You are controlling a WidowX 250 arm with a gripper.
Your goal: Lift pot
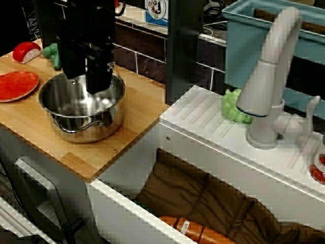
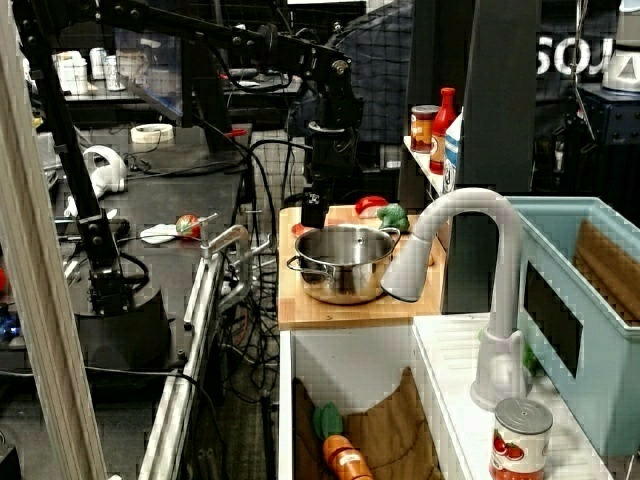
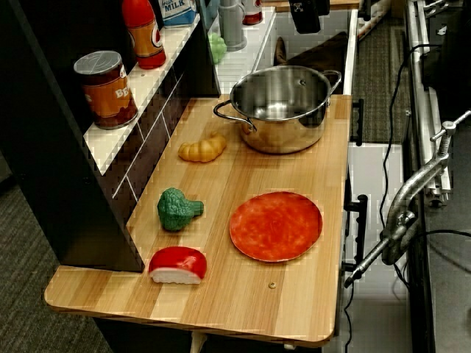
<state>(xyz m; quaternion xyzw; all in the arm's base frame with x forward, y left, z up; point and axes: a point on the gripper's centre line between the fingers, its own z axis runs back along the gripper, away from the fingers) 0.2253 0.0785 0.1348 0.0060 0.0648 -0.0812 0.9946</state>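
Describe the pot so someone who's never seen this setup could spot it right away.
Find the wooden counter beside the white sink unit. The pot stands at the counter's sink end, past the red plate. It is the only shiny steel thing there: round, empty, with thin wire loop handles, and wider than the plate.

Indoor light falls evenly from above. The wooden counter (image 3: 221, 294) is bright and sharp in the lower half of the overhead view, with short soft shadows. The pot (image 1: 81, 104) carries white glare inside. Backgrounds sit dim; a fine pixel grid overlays every frame.
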